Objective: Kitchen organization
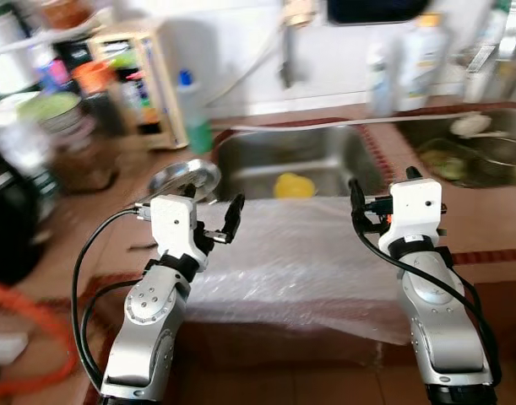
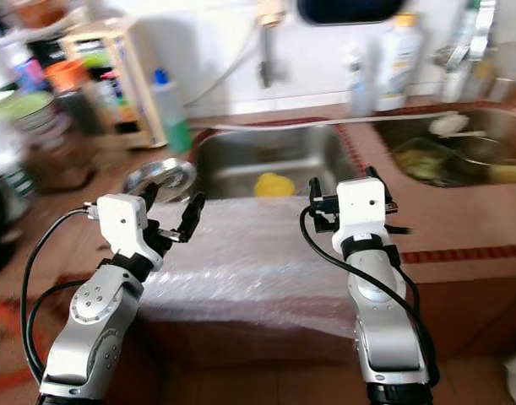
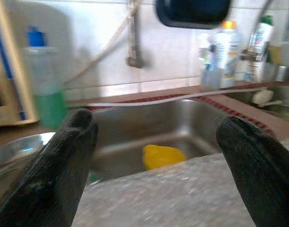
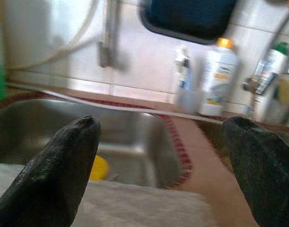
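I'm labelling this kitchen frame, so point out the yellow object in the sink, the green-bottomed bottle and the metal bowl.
yellow object [image 1: 293, 186], left eye view, its top.
green-bottomed bottle [image 1: 192, 114], left eye view, mid body.
metal bowl [image 1: 184, 179], left eye view, its inside.

Two sinks [image 1: 325, 156], one yellow sponge [image 1: 294, 186], perhaps four bottles [image 1: 192, 110].

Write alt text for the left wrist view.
Two black fingers of the open left gripper frame a steel sink holding a yellow object, with a pale sheet across the near edge. A green-filled bottle stands beside the sink; more bottles line the tiled wall.
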You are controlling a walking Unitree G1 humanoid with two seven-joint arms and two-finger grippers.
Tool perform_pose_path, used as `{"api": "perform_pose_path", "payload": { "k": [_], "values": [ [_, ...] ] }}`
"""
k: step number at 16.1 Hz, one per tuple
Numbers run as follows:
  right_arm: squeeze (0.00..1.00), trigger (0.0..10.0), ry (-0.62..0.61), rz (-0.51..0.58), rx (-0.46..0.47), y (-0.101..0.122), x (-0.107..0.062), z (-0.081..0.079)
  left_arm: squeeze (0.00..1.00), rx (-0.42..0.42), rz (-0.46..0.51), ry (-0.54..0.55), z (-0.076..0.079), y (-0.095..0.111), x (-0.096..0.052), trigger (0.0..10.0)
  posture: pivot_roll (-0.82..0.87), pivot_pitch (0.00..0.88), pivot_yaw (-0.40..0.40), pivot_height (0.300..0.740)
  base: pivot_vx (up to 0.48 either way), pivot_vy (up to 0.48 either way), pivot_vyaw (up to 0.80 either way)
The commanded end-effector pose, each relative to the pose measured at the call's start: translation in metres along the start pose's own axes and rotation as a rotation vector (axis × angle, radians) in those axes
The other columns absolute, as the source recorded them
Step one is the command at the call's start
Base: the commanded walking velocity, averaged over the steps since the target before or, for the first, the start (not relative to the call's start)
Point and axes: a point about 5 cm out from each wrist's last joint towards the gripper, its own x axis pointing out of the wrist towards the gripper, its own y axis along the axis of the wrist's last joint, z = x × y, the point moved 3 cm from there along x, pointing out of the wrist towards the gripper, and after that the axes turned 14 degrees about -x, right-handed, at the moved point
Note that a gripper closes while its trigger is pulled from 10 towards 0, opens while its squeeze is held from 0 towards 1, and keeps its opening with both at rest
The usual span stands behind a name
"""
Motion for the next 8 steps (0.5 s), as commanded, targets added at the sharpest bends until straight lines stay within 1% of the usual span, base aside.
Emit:
{"api": "perform_pose_path", "payload": {
  "k": [1,8],
  "values": [
    [0.00,10.0,-0.009,0.015,0.004,0.0046,0.0002,0.0009,0.00,0.002,-0.002,-0.001,-0.0028,0.0001,-0.0017,10.0,-0.29,0.011,0.129,0.740,0.315,0.000,0.00],
    [0.00,10.0,-0.005,0.016,0.006,0.0047,0.0003,-0.0001,0.00,-0.001,-0.013,-0.013,-0.0011,-0.0022,-0.0022,10.0,-0.29,0.009,0.129,0.740,0.317,0.000,0.00]
  ]
}}
